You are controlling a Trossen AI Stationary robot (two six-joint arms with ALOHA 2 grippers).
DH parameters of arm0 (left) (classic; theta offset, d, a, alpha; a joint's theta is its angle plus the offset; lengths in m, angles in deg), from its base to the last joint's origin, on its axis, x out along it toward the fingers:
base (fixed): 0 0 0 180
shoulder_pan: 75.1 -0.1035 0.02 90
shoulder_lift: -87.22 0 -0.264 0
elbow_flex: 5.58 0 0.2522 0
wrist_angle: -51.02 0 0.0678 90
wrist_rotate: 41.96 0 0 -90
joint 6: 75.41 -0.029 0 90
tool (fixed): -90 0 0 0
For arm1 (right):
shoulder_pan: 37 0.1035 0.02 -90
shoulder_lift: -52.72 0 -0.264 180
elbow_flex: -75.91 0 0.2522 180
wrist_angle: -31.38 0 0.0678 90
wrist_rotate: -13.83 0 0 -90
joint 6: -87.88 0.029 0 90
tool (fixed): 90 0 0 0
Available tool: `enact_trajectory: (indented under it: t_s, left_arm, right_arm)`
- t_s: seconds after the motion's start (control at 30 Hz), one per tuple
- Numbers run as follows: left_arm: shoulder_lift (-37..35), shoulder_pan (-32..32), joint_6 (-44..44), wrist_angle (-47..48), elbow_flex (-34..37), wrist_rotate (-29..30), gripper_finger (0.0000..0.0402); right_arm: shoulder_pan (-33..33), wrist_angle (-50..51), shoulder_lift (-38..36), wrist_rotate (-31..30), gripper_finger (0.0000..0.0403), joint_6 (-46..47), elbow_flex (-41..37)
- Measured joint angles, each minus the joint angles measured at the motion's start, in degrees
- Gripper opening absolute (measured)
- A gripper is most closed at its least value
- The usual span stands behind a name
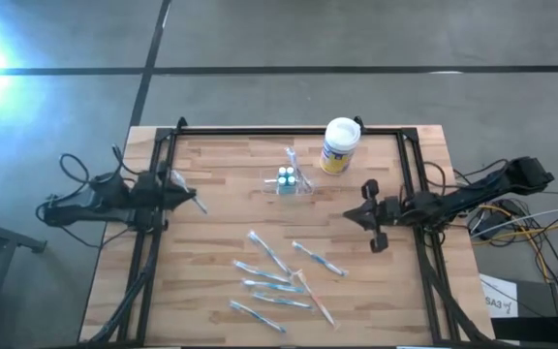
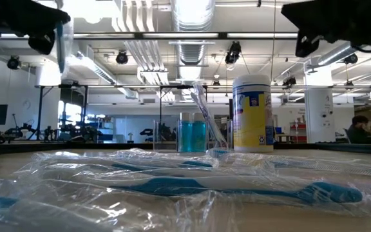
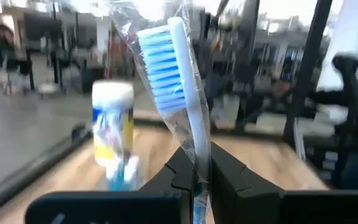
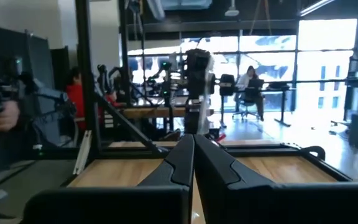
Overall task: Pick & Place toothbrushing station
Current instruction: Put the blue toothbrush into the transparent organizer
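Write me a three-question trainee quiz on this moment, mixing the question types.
1. True or false: the left claw is shut on a wrapped toothbrush.
2. What stands right beside the clear toothbrush holder on the table? A) a yellow-labelled canister B) a mug C) a soap bottle
3. Fill in: the right claw is ____ and holds nothing.

Key: 1 true; 2 A; 3 shut.
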Motion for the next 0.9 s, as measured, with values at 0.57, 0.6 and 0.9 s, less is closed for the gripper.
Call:
enact_trajectory:
  t_s: [0.57,0.6,0.9]
  left_arm:
    - [-1.16,-0.02,-2.34,-9.85,11.93,-1.1,0.0023]
    - [-1.16,-0.02,-2.32,-9.81,12.21,-1.14,0.0023]
    - [-1.11,-0.04,-0.55,-19.49,12.74,-3.36,0.0023]
  right_arm:
    - [-0.03,-4.22,0.56,-2.86,0.0008,0.63,-3.4]
    - [-0.03,-4.22,0.56,-2.86,0.0008,0.63,-3.4]
    - [-0.03,-4.15,0.69,-3.04,0.0008,0.43,-3.4]
